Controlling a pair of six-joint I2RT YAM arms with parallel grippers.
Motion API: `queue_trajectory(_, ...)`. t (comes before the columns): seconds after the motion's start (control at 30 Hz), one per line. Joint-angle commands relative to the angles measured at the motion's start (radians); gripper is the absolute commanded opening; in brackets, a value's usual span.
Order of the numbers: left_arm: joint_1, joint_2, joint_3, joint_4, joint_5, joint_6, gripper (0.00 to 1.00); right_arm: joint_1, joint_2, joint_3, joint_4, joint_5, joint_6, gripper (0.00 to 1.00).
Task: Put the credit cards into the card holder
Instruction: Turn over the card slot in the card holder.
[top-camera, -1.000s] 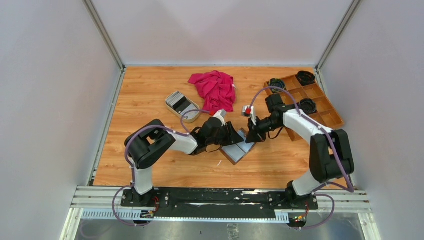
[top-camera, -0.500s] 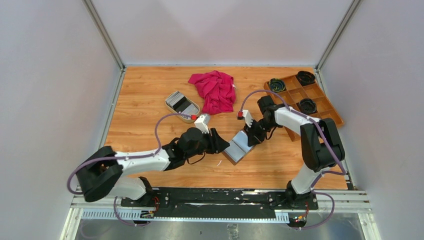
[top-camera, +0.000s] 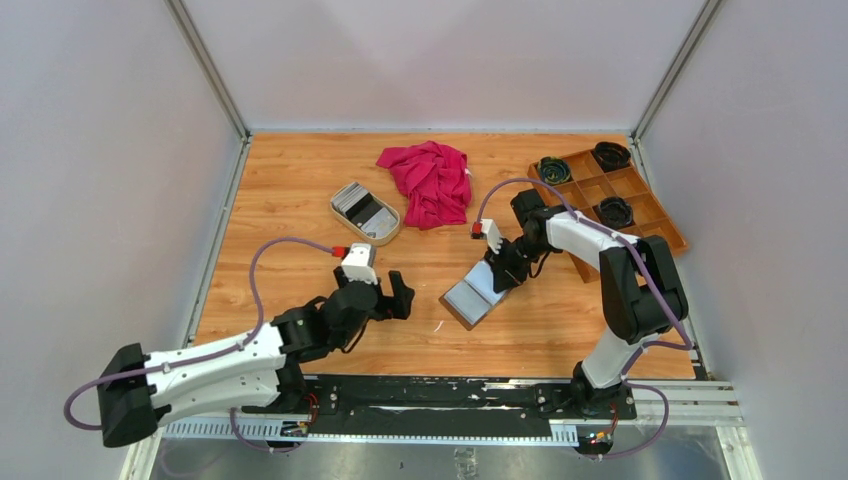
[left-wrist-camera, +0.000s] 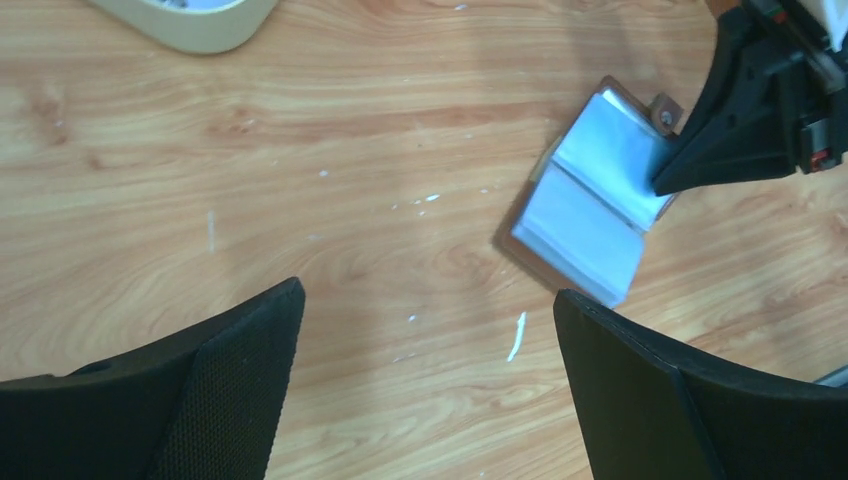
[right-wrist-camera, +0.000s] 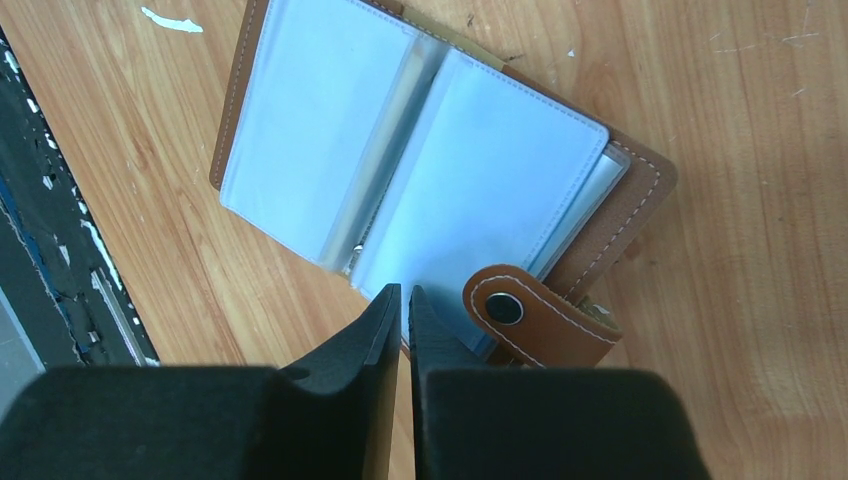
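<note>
We record 1 brown leather card holder (top-camera: 476, 297), open flat on the wooden table (top-camera: 290, 215), grey lining up. The right gripper (right-wrist-camera: 400, 293) is closed, tips on that lining beside the snap tab (right-wrist-camera: 520, 315). The left gripper (left-wrist-camera: 425, 300) is spread wide, empty and well apart. Grey and dark credit cards (top-camera: 358, 203) lie in the beige oval dish (top-camera: 334, 210).

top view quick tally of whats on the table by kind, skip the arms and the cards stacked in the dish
red cloth: 1
beige dish: 1
card holder: 1
wooden tray: 1
black round items in the tray: 3
total: 7
</note>
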Motion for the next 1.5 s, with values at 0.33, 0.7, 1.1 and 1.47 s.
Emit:
queue_trajectory(0.33, -0.001, -0.213, -0.261, 0.257, 0.206, -0.293, 0.96, 0.016, 0.015, 0.027, -0.034, 0.017, -0.007, 0.11)
queue_trajectory(0.7, -0.007, 0.149, -0.113, 0.412, 0.392, -0.346, 0.95, 0.021, 0.027, 0.028, -0.035, 0.021, -0.005, 0.11)
queue_trajectory(1.1, -0.029, 0.327, -0.067, 0.497, 0.408, -0.437, 0.87, 0.024, 0.033, 0.030, -0.037, 0.017, -0.004, 0.12)
queue_trajectory(1.47, -0.031, 0.476, -0.050, 0.633, 0.420, -0.504, 0.72, 0.025, 0.041, 0.032, -0.038, 0.009, -0.004, 0.12)
